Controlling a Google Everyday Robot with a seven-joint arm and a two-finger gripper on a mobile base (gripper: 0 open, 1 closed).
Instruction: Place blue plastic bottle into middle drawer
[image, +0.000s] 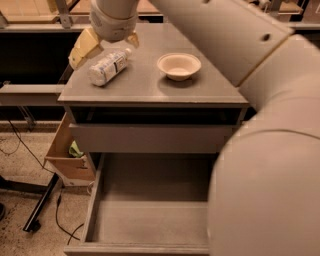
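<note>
The blue plastic bottle (107, 67) lies on its side on the cabinet top (150, 85) at the left, with its white cap pointing to the back right. My gripper (107, 45) hangs just behind and above it. It is open, with one beige finger (82, 47) to the bottle's left and the other (133, 39) by the cap. It holds nothing. The middle drawer (150, 205) is pulled out wide below, and its grey floor is bare.
A beige bowl (179, 65) stands on the cabinet top to the right of the bottle. The upper drawer front (150, 138) sits slightly out. A cardboard box (69, 156) stands on the floor at the left. My arm (270, 165) fills the right side of the view.
</note>
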